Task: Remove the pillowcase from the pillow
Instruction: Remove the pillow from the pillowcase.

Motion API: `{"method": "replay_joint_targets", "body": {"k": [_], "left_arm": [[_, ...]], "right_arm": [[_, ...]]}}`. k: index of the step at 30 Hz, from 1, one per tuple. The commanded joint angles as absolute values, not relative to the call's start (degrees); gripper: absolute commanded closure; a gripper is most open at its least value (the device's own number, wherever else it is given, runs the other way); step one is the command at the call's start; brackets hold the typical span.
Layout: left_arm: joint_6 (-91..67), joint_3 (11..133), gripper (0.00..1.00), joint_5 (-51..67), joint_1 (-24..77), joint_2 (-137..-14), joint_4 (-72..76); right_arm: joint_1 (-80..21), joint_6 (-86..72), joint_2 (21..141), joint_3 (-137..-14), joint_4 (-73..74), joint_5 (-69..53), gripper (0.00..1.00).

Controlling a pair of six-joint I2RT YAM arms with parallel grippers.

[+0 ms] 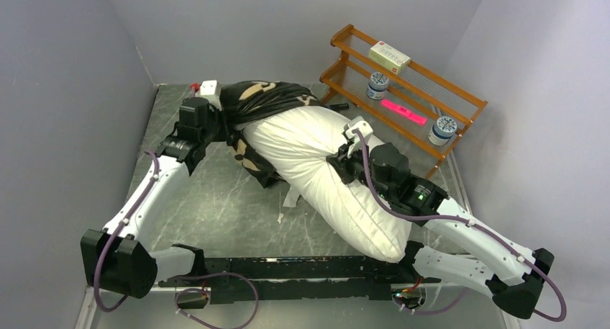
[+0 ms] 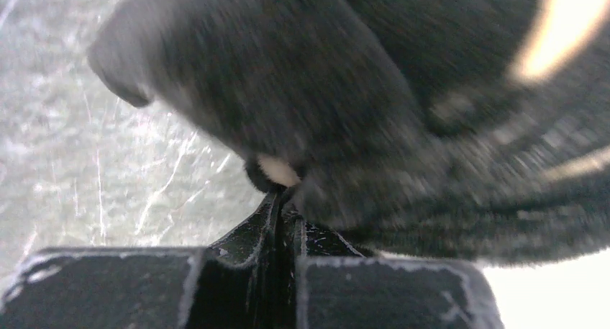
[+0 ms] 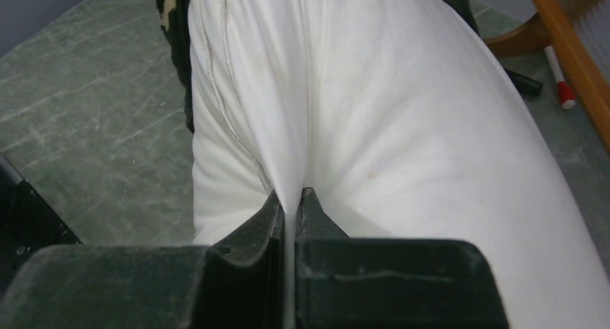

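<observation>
The white pillow [image 1: 316,167] lies diagonally across the table, most of it bare. The black pillowcase [image 1: 262,98] with tan flowers is bunched over its far end, with a fold hanging down its left side. My left gripper [image 1: 224,124] is shut on the pillowcase; its wrist view shows the blurred black plush [image 2: 345,98] pinched between the closed fingers [image 2: 277,206]. My right gripper [image 1: 344,158] is shut on a pinch of the pillow [image 3: 374,113], with white fabric squeezed between its fingers [image 3: 288,203].
A wooden rack [image 1: 403,84] stands at the back right with a box, two small jars and a pink item. A red-tipped marker [image 3: 557,77] lies by the rack's foot. Grey walls close in on the left, back and right.
</observation>
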State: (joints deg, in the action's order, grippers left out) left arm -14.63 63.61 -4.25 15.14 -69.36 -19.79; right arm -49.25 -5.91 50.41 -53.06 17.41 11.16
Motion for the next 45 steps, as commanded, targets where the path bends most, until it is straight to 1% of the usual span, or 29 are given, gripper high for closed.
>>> {"method": "replay_joint_targets", "body": {"k": [1,4,8,16,18,19,21,26,30,33,35,39,42,45], "left_arm": [[-16.5,57.2,0.95,-15.8,3.5,-72.5,-10.9],[-16.9,57.3,0.95,-13.0,1.4,-74.5,-10.8],[-17.1,61.1,0.95,-9.3,1.2,-74.7,-11.2],[-18.1,83.7,0.95,-1.7,1.2,-76.9,-13.3],[-16.6,87.8,0.95,-2.0,1.2,-77.2,-14.1],[-15.9,87.7,0.95,-3.6,1.2,-77.0,-14.2],[-15.6,85.4,0.95,-8.2,0.8,-76.7,-14.4],[-18.1,74.2,0.95,-11.0,-1.0,-78.4,-12.3],[-18.7,67.6,0.95,-9.2,-1.5,-83.4,-11.7],[-18.7,63.1,0.95,-5.3,-1.5,-84.1,-9.5],[-17.4,61.2,0.95,-1.7,-1.4,-82.8,-8.5],[-14.5,58.2,0.95,1.4,-1.4,-77.3,-8.0],[-13.4,54.9,0.93,2.4,-1.3,-71.8,-6.5],[-12.2,51.8,0.88,1.3,0.3,-67.1,-5.3]], "right_arm": [[-47.9,-2.4,46.2,-52.6,23.9,17.8,1.00],[-48.0,-1.7,45.6,-52.2,23.8,15.6,1.00],[-48.0,-1.9,45.1,-52.1,23.3,14.6,1.00],[-48.0,-1.2,45.2,-54.5,22.7,17.0,1.00],[-48.0,-0.9,44.1,-54.1,22.9,18.2,1.00],[-47.9,-0.9,43.4,-53.8,23.1,18.7,1.00],[-48.0,-0.8,42.0,-53.2,23.5,19.5,1.00],[-48.0,-0.4,39.9,-52.1,24.4,17.8,1.00],[-48.0,1.6,39.7,-51.0,24.3,11.8,1.00],[-47.9,2.3,40.9,-50.2,24.0,4.3,1.00],[-47.9,2.5,42.2,-50.1,24.0,-2.0,1.00],[-47.9,3.4,46.0,-51.4,25.3,-12.3,1.00],[-47.9,4.4,49.9,-53.2,27.5,-18.2,1.00],[-48.0,4.7,52.1,-54.6,29.0,-21.2,1.00]]}}
